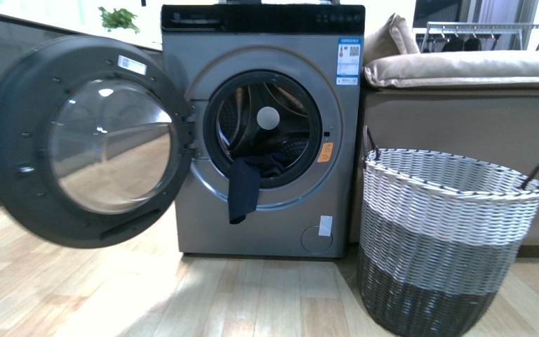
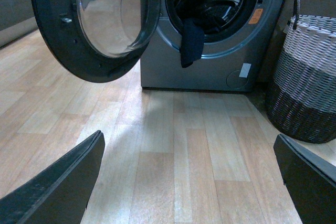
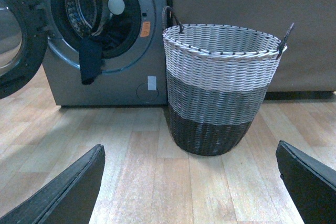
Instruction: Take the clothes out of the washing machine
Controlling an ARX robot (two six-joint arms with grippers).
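The clothes (image 1: 244,188) hang limp over the washing machine (image 1: 267,232) lip; probably soft, light; pinch the dangling fold; left end effector (image 2: 188,136) and right end effector (image 3: 189,145) released, empty.

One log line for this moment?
door open; clothes hanging from washer opening; basket beside it; left gripper, right gripper open

L pincer (image 2: 188,142) spread wide; R pincer (image 3: 189,148) too.

The washing machine (image 1: 267,133) stands with its door (image 1: 88,140) swung open to its left; the clothes (image 1: 247,186) hang from its opening; a basket (image 1: 442,239) sits just right.
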